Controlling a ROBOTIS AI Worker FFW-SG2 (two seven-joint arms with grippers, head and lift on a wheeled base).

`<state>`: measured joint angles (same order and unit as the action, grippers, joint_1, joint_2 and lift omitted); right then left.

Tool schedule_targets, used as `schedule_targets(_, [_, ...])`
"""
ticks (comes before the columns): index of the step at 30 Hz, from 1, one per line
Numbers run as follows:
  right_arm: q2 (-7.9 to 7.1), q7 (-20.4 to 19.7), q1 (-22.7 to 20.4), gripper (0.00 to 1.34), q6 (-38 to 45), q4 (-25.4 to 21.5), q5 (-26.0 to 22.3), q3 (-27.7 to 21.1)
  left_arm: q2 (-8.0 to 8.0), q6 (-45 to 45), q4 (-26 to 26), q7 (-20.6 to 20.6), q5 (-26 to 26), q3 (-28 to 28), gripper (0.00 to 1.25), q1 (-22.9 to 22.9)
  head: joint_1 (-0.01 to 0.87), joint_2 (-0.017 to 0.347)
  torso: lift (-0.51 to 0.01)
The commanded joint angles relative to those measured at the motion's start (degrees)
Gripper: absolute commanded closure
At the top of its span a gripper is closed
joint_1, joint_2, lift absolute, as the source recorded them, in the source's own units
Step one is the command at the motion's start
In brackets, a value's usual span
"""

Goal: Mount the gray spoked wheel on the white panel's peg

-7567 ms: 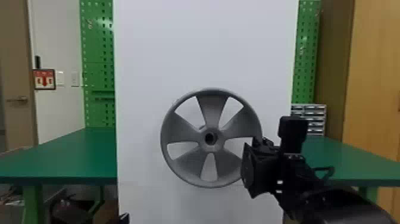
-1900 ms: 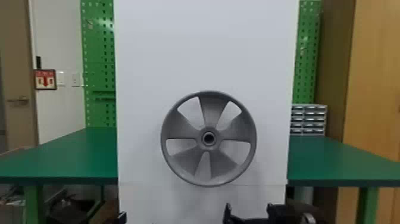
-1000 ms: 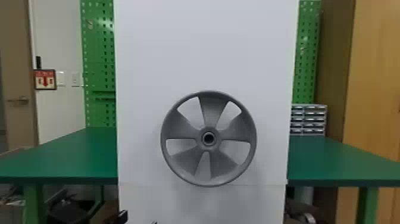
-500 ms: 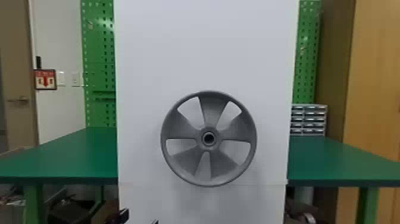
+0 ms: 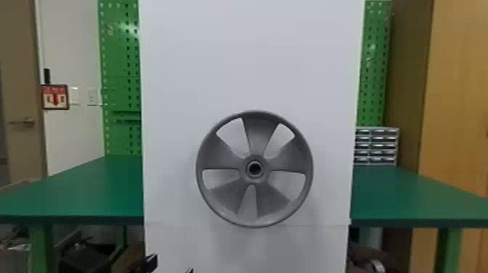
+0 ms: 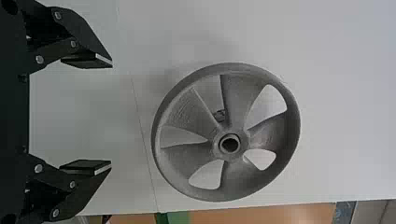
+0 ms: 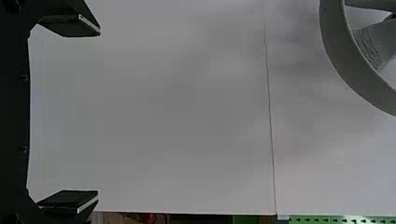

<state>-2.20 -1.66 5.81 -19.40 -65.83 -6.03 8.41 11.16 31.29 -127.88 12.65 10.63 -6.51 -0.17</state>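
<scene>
At the bottom edge of the head view, left of centre, the tips of my left gripper (image 5: 170, 264) show below the gray spoked wheel (image 5: 221, 159). The wheel stands upright against the white panel (image 5: 250, 58), its hub facing out, with no gripper touching it. In the left wrist view, my left gripper (image 6: 112, 116) is open and apart from the wheel (image 6: 240, 98). My right gripper (image 7: 99, 116) is open in the right wrist view, with part of the wheel's rim (image 7: 343, 56) farther off. The peg behind the hub cannot be made out clearly.
Green tables (image 5: 90, 192) flank the panel on both sides. Green pegboards (image 5: 120, 72) stand behind, with a small drawer cabinet (image 5: 377, 145) at the back right. A wooden cabinet (image 5: 457, 90) is at the far right.
Since the oldest frame, the right arm has dropped away from the wheel's right side and out of the head view. The wheel turned slightly then and has since stayed still. My left gripper has risen slightly.
</scene>
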Motion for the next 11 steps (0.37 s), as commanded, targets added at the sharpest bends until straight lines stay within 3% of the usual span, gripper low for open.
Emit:
schedule_targets(1, [0.00, -0.01, -0.10, 0.08, 0.15, 0.00, 0.84, -0.15, 0.00, 0.00, 0.00, 0.00, 0.01, 0.18, 0.48, 0.17, 0.123, -0.008, -0.405])
schedule_targets(11, [0.35, -0.09, -0.63, 0.08, 0.06, 0.00, 1.10, -0.85, 0.00, 0.00, 0.09, 0.00, 0.01, 0.36, 0.48, 0.26, 0.123, -0.008, -0.405])
